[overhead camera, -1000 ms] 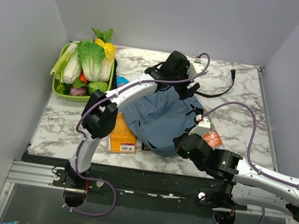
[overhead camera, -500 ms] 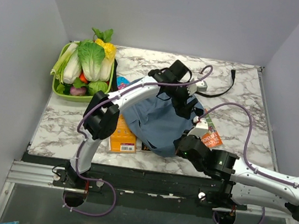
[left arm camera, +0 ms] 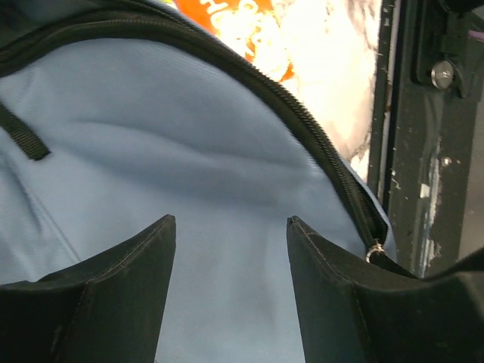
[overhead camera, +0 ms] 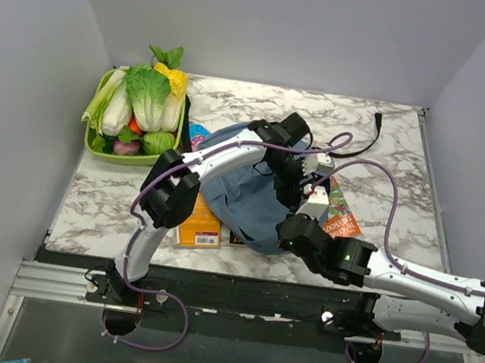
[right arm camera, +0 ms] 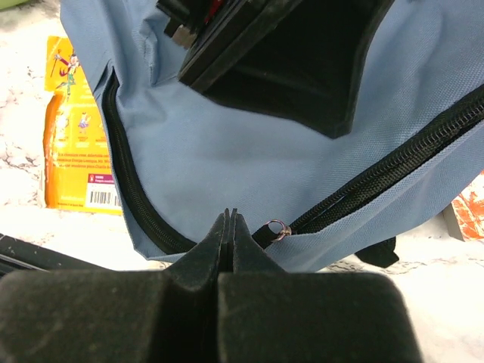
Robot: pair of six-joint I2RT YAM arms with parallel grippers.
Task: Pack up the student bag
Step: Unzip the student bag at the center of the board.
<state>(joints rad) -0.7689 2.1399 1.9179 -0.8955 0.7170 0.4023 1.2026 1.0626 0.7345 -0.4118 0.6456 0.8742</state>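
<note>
The student bag (overhead camera: 249, 196) lies at the middle of the tabletop (overhead camera: 390, 157), against an orange book (overhead camera: 197, 225); left jaws stand parted over its blue fabric, grasping nothing; right jaws are clenched on the zip pull at its near edge

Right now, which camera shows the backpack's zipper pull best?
The right wrist view: the zipper pull is sharp and near centre, in the shut right gripper, at the end of the zip on the student bag. The left wrist view shows it small near the lower right edge. In the top view the right arm covers it.
</note>
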